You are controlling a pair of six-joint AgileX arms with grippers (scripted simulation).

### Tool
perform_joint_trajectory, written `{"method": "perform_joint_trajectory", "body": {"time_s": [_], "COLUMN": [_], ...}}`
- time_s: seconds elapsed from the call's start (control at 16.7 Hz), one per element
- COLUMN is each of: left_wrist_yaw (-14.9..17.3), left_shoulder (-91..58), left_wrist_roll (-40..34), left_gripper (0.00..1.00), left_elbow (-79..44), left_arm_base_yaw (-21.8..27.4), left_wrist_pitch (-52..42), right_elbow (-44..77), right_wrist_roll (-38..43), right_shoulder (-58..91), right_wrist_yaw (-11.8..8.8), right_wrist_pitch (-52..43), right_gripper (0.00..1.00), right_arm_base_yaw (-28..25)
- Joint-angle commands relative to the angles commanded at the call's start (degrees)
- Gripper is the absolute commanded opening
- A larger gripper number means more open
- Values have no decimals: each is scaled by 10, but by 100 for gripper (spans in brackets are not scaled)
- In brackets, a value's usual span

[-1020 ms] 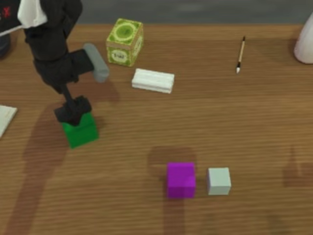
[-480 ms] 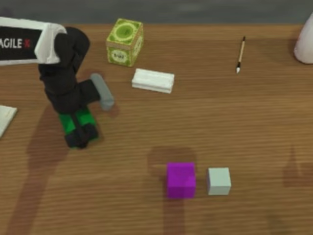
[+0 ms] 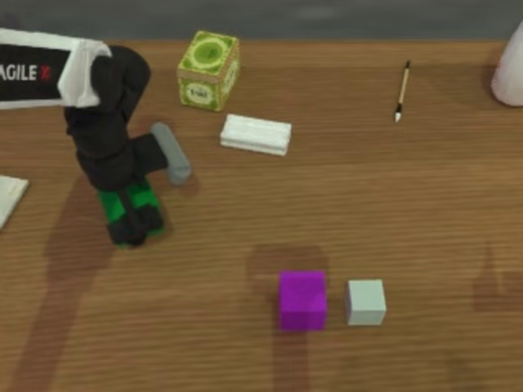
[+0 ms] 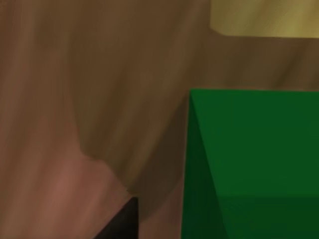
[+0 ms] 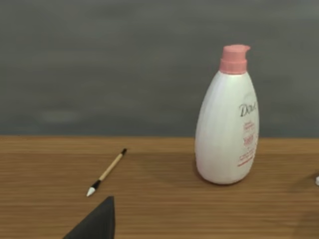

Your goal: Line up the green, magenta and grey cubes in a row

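Left claw (image 3: pixel 133 219) pinches the green cube (image 3: pixel 114 205) at nine o'clock (rigid, light, flat-sided); opposite faces grip best.

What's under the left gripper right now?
The green cube sits under the left gripper, green showing on both sides of the black fingers. Most of its top is covered, so the finger contact cannot be seen.

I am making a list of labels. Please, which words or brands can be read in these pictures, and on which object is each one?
"AGILE X": on the white cover of the left arm, cut off by the picture's edge.
"Dove": on the white lotion bottle; the smaller pink print beneath is unreadable.
Printed box: its label is too blurred to read.
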State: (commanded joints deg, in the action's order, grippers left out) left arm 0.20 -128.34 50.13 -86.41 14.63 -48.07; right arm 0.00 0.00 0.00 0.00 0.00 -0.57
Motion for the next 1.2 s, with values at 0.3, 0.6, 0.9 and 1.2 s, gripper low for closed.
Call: {"method": "perform_joint_trajectory", "body": {"time_s": [0.3,0.6,0.9,1.2], "left_wrist_yaw": [0,0,0,3], "left_shoulder": [0,0,0,16], "left_wrist_roll": [0,0,0,-2], "left_gripper": [25,0,0,0], "left_elbow": [0,0,0,-16], "left_arm_base_yaw": [0,0,0,-3], "left_wrist_pitch": [0,0,0,-29], "right_elbow": [0,0,0,0], "right_wrist_roll": [0,0,0,0], "right_shoulder": [0,0,0,0], "right_wrist_yaw": [0,0,0,0], "right_wrist_pitch": [0,0,0,0], "right_gripper": [100,100,100,100], "right_arm_base_yaw": [0,0,0,0]}}
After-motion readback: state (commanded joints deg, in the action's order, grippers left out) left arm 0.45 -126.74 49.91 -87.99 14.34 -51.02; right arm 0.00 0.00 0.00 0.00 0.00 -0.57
